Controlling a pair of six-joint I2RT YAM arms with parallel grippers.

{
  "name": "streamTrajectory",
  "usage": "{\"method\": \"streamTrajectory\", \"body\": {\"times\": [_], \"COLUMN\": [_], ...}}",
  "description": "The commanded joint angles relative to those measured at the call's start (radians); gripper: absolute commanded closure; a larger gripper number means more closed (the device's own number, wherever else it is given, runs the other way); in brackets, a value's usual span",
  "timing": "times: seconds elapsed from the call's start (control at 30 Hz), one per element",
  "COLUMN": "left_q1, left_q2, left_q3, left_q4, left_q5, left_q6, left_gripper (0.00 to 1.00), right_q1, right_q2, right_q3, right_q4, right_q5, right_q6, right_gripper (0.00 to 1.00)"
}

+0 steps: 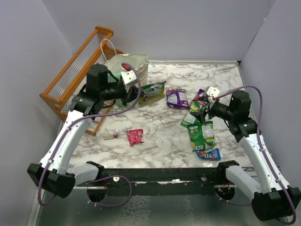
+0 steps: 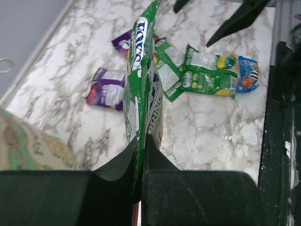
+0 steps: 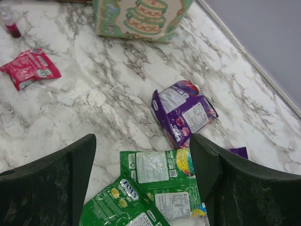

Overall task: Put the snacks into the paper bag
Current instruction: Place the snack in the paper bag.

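My left gripper (image 1: 135, 91) is shut on the edge of a green snack packet (image 1: 153, 91) and holds it off the table, just right of the mint-green paper bag (image 1: 128, 66). In the left wrist view the packet (image 2: 143, 84) hangs edge-on from the closed jaws (image 2: 141, 141), with the bag (image 2: 28, 146) at lower left. My right gripper (image 1: 205, 111) is open and empty above a pile of green packets (image 3: 162, 176). A purple packet (image 1: 177, 98), a red packet (image 1: 135, 136) and a blue packet (image 1: 208, 154) lie on the marble table.
An orange slatted rack (image 1: 77, 70) stands at the far left behind the bag. A tiny red-capped tube (image 1: 111, 137) lies left of the red packet. Another purple packet (image 1: 199, 95) lies close to the right gripper. Grey walls enclose the table.
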Motion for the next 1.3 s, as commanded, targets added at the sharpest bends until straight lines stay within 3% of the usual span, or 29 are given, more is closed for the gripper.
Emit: {"method": "streamTrajectory", "body": {"times": [0.0,0.3,0.53,0.73,1.1,1.27], "left_q1": [0.053,0.186,0.216,0.216,0.216,0.216], "left_q2": [-0.039,-0.030,0.047,0.120,0.276,0.343], "left_q3": [0.117,0.284,0.382,0.401,0.474,0.509], "left_q4": [0.015,0.051,0.067,0.137,0.113,0.093], "left_q5": [-0.206,-0.433,-0.557,-0.537,-0.409,-0.348], "left_q6": [-0.103,-0.220,-0.176,-0.082,0.102,0.097], "left_gripper": [1.00,1.00,1.00,1.00,1.00,1.00], "right_q1": [-0.030,-0.050,-0.055,-0.055,-0.056,-0.058], "right_q2": [-0.004,-0.003,-0.008,-0.012,-0.017,-0.021], "right_q3": [0.070,-0.007,-0.039,-0.048,-0.068,-0.073], "right_q4": [0.042,0.137,0.145,0.143,0.149,0.145], "right_q5": [0.117,0.234,0.215,0.196,0.169,0.157], "right_q6": [0.101,0.134,0.128,0.114,0.108,0.103], "right_gripper": [0.18,0.07,0.06,0.06,0.06,0.06]}}
